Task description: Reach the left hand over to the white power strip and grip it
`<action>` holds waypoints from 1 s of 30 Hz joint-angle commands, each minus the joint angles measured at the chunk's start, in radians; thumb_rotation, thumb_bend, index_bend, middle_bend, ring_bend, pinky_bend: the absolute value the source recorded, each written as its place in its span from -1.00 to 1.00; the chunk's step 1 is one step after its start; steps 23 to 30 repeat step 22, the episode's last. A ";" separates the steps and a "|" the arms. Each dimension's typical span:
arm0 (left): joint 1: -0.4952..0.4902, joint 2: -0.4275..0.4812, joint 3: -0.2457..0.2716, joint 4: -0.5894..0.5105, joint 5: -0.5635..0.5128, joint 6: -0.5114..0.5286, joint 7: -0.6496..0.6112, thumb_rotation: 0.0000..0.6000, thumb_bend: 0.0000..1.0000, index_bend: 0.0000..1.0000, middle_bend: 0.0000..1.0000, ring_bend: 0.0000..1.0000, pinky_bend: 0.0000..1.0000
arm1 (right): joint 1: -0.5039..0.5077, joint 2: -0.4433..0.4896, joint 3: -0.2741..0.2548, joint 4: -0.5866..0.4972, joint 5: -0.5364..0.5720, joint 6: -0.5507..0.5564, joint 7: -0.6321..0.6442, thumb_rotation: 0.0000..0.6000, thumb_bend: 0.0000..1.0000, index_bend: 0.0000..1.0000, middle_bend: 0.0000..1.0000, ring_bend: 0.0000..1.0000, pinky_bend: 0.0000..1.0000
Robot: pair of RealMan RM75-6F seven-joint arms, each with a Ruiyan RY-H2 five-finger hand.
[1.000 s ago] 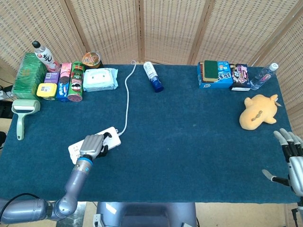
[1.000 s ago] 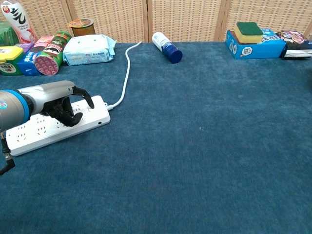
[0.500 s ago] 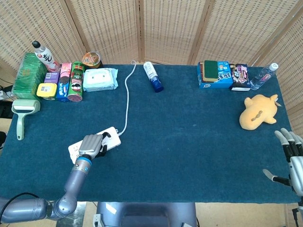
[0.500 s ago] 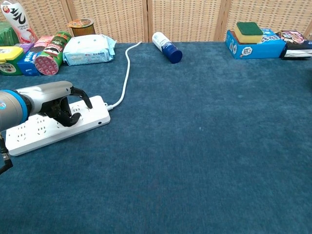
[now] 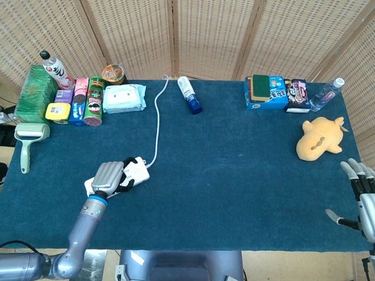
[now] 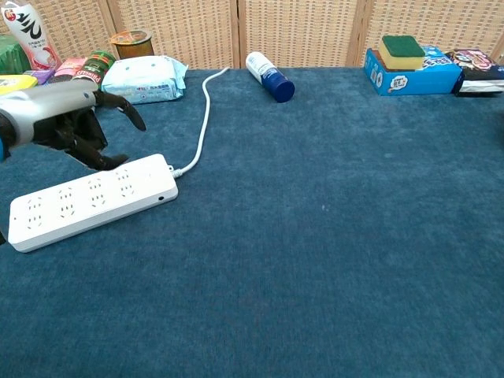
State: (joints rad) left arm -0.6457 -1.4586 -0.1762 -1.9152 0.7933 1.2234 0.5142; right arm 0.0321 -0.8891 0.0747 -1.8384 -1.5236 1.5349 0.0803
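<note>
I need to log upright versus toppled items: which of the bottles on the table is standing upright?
The red-and-white bottle with the black cap at the far left corner stands upright. The blue-capped white bottle lies on its side, and the clear water bottle stands upright too.

Left hand point(image 6: 59, 118) hangs above the far edge of the power strip point(image 6: 90, 201), fingers point(image 6: 122, 110) curled down and apart, nothing in them (thumb side pokes out toward the cord point(image 6: 203, 110)). The strip lies flat on the blue bench point(image 6: 331, 260), its sockets all showing, cord running back to the wicker screen. Along the back: a wipes pack point(image 6: 144, 79), a can point(image 6: 83, 79), a blue-capped tube point(image 6: 268, 75) on its side, and a blue box point(image 6: 409, 75) with a sponge point(image 6: 403, 46) on top.
</note>
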 commanded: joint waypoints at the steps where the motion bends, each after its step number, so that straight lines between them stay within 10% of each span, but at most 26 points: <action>1: 0.086 0.104 0.039 -0.076 0.202 0.087 -0.106 1.00 -0.29 -0.65 0.66 0.67 0.58 | 0.000 0.000 0.000 -0.001 0.000 0.000 -0.001 1.00 -1.00 -0.94 -0.98 -1.00 -1.00; 7: 0.190 0.228 0.118 -0.074 0.403 0.174 -0.209 1.00 -0.44 -1.00 -0.96 -0.95 -0.57 | 0.003 -0.003 -0.002 -0.008 -0.005 -0.004 -0.014 1.00 -1.00 -0.94 -0.98 -1.00 -1.00; 13: 0.288 0.313 0.176 0.018 0.552 0.257 -0.366 1.00 -0.44 -1.00 -1.00 -1.00 -0.92 | 0.007 -0.009 0.011 -0.021 0.002 0.007 -0.053 1.00 -1.00 -0.94 -0.98 -1.00 -1.00; 30: 0.412 0.328 0.219 0.127 0.571 0.334 -0.449 1.00 -0.42 -1.00 -1.00 -1.00 -0.94 | 0.001 -0.016 0.013 -0.030 0.008 0.019 -0.086 1.00 -1.00 -0.94 -0.98 -1.00 -1.00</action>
